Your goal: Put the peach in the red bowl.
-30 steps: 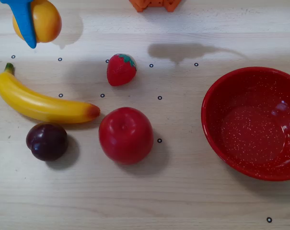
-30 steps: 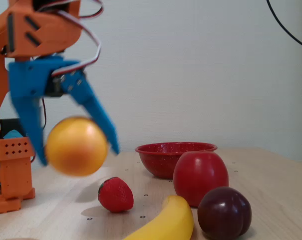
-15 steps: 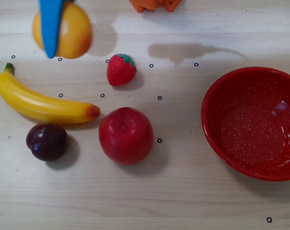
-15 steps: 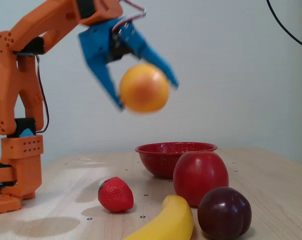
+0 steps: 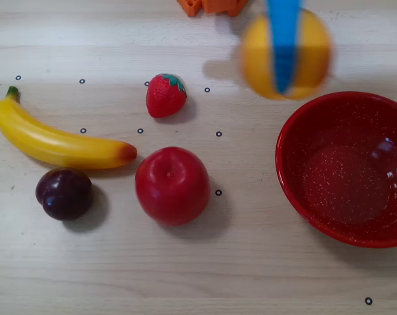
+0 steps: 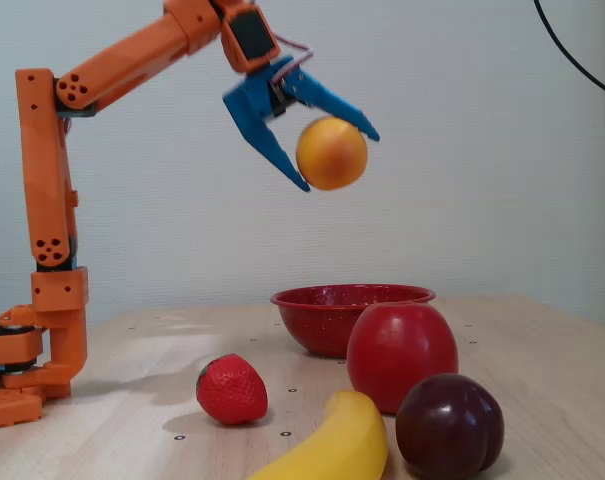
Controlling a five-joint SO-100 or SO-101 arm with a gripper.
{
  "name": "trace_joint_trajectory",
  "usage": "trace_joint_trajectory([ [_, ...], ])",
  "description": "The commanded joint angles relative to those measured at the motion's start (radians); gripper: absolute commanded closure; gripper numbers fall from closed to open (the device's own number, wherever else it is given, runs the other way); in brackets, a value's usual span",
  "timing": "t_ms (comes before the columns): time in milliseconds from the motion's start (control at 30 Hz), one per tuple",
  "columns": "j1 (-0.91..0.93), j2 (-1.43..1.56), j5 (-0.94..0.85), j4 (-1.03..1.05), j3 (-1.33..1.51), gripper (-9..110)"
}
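Peach (image 6: pixel 331 153) hung high at upper centre, clamped in the gripper (image 6: pixel 337 150), raised seemingly to clear the red bowl's (image 6: pixel 352 300) rim.

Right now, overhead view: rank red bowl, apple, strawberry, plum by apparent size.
1. red bowl
2. apple
3. plum
4. strawberry

Plum and strawberry look close; all four rest on the table, so nearness hardly skews it.

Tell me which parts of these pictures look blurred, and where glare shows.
Overhead view: the round yellow-orange peach and blue pincer are motion-blurred; the glossy red speckled bowl shows a pale glare patch inside. Fixed view: peach fairly sharp.
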Motion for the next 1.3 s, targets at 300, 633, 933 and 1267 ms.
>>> trace_joint_trajectory([
  [300, 0.218, -0.005, 0.253, -0.584, 0.393, 101],
  [633, 0.192, -0.164, 0.408, -0.606, 0.479, 50],
  [933, 0.186, -0.178, 0.373, -0.58, 0.339, 63],
  [1267, 0.114, 0.126, 0.368, -0.569, 0.377, 101],
])
